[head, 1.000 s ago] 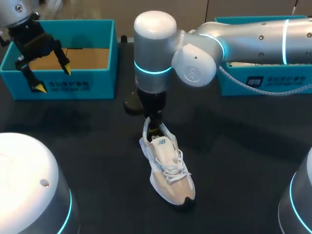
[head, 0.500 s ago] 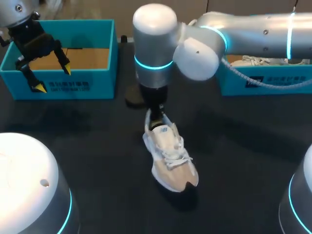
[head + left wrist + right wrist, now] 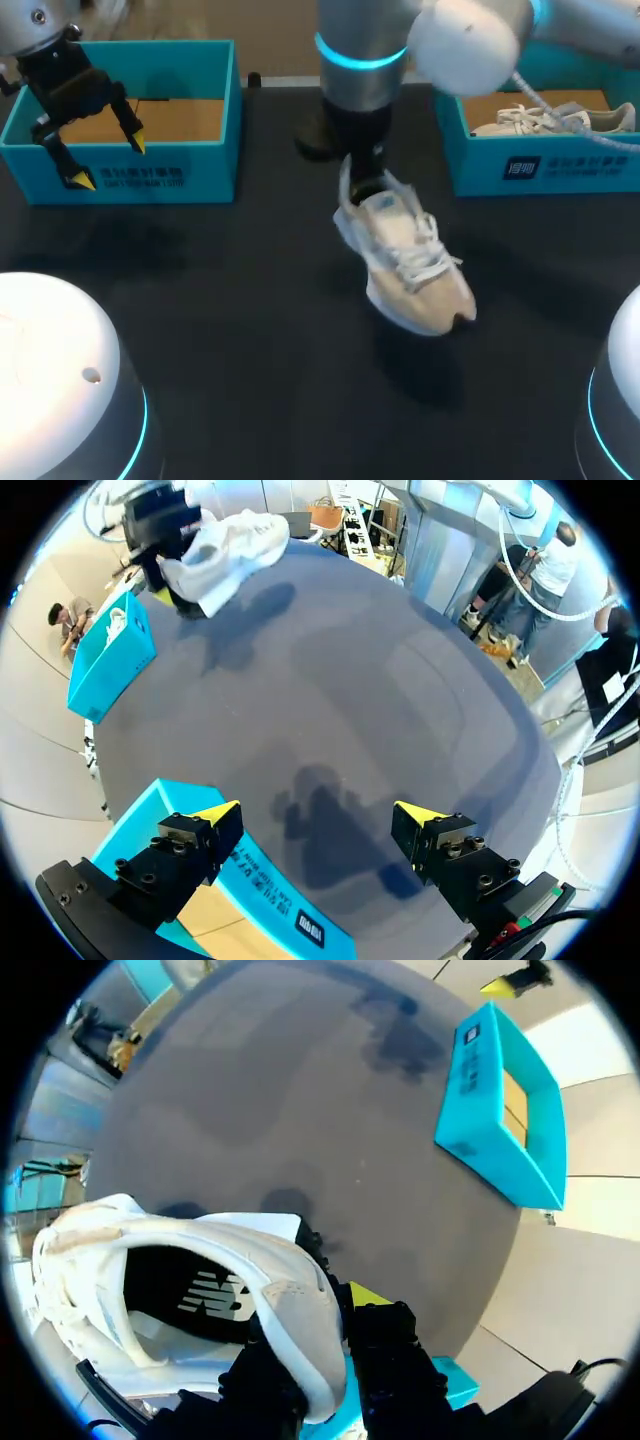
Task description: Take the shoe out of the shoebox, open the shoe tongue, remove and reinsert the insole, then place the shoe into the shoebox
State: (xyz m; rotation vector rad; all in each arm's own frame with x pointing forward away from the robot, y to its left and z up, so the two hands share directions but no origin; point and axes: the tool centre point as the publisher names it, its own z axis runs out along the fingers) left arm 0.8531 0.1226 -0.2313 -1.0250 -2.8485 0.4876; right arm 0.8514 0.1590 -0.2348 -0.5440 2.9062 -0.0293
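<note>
Head view, white-and-beige laced shoe (image 3: 405, 260) aloft, heel clamped by right end effector (image 3: 362, 182)

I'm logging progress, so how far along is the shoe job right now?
Done: the shoe is out of the box, off the table. In hand: the right gripper is shut on its heel; an insole sits inside, though whether it was removed and reinserted doesn't show. Left: boxing it; the left shoebox looks empty, the right shoebox holds another shoe.
</note>
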